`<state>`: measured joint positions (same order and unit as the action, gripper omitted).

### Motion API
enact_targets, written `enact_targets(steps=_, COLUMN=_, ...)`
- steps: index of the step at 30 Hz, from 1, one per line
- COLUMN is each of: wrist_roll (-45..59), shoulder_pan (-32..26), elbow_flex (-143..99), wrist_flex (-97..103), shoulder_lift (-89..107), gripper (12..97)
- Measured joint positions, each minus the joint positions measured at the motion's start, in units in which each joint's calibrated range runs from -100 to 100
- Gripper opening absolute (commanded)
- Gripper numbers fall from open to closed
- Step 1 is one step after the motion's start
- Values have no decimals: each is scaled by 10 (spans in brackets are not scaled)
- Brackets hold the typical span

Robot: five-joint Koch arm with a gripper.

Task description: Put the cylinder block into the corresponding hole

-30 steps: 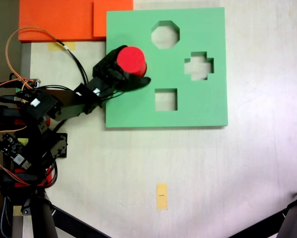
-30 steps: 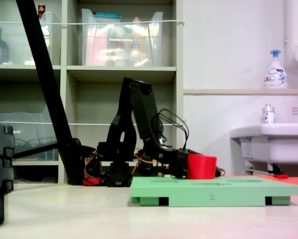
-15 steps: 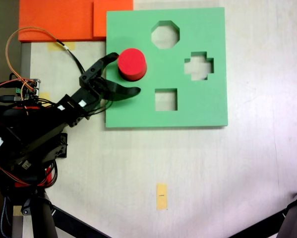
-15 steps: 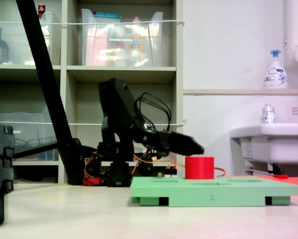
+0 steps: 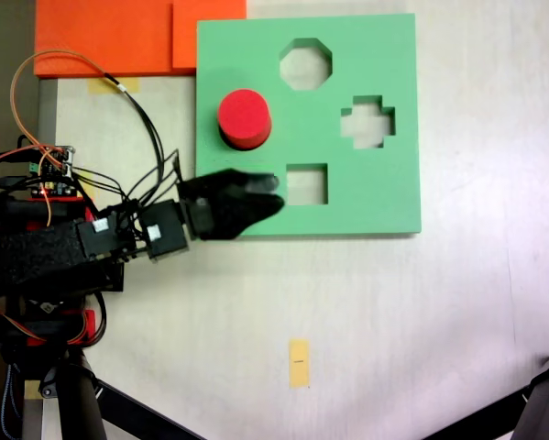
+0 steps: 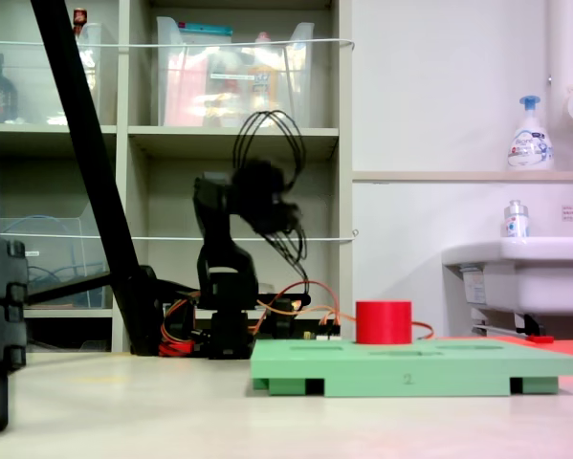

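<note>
The red cylinder block (image 5: 245, 117) stands upright on the left part of the green board (image 5: 375, 188). It covers the circular hole, and its top rises above the board (image 6: 410, 363) in the side-on fixed view, where the block (image 6: 384, 322) stands free. My gripper (image 5: 276, 192) hovers over the board's near-left edge, below the block and just left of the square cutout (image 5: 306, 184). Its jaws are drawn close together with nothing between them. From the side the gripper (image 6: 265, 196) is raised high, blurred, well left of the block.
The board also has an octagonal cutout (image 5: 305, 64) and a cross cutout (image 5: 367, 122). Orange foam sheets (image 5: 118, 37) lie at the top left. A yellow tape strip (image 5: 298, 362) marks the table below. Black tripod legs (image 5: 118, 403) cross the bottom corners.
The gripper let go of the red block, opened, then pulled back, rose and swung toward the board's lower left with its jaws drawn together. The block stays on the board.
</note>
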<state>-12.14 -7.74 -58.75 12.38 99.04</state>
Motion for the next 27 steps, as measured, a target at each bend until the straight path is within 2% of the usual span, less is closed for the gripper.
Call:
enact_targets(steps=4, wrist_roll=45, shoulder_pan=62, elbow_flex=-31, wrist_flex=1, shoulder_lift=0, gripper=469)
enact_targets(steps=11, wrist_roll=97, shoulder_pan=104, elbow_flex=-215, wrist_flex=1, shoulder_lift=0, gripper=468)
enact_targets(steps=20, wrist_roll=101, shoulder_pan=111, elbow_flex=-404, wrist_flex=-23, shoulder_lift=4, gripper=468)
enact_targets(steps=27, wrist_roll=114, shoulder_pan=110, elbow_flex=-405, wrist_flex=-38, shoulder_lift=5, gripper=465)
